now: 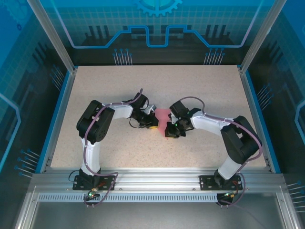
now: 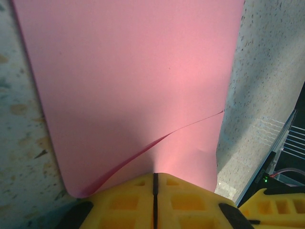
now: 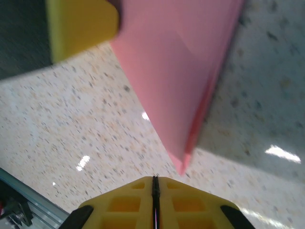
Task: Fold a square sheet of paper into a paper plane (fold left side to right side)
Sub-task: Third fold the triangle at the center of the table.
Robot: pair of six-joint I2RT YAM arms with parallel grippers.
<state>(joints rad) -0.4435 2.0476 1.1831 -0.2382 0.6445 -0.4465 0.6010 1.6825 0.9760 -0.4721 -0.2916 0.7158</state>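
Observation:
The pink sheet of paper lies folded over itself at the middle of the table, between the two grippers. In the left wrist view the paper stretches away as a long strip, with a flap edge crossing it diagonally. My left gripper is shut, and its tips rest on the near end of the paper. My right gripper is shut with nothing visibly between its jaws, just short of the pointed corner of the paper, whose right edge is slightly raised. From above, the right gripper sits at the paper's near edge.
The speckled beige table is bare all round the paper. An aluminium rail with both arm bases runs along the near edge. Blue trim and metal posts border the sides. A yellow finger of the left gripper shows at the paper's left edge.

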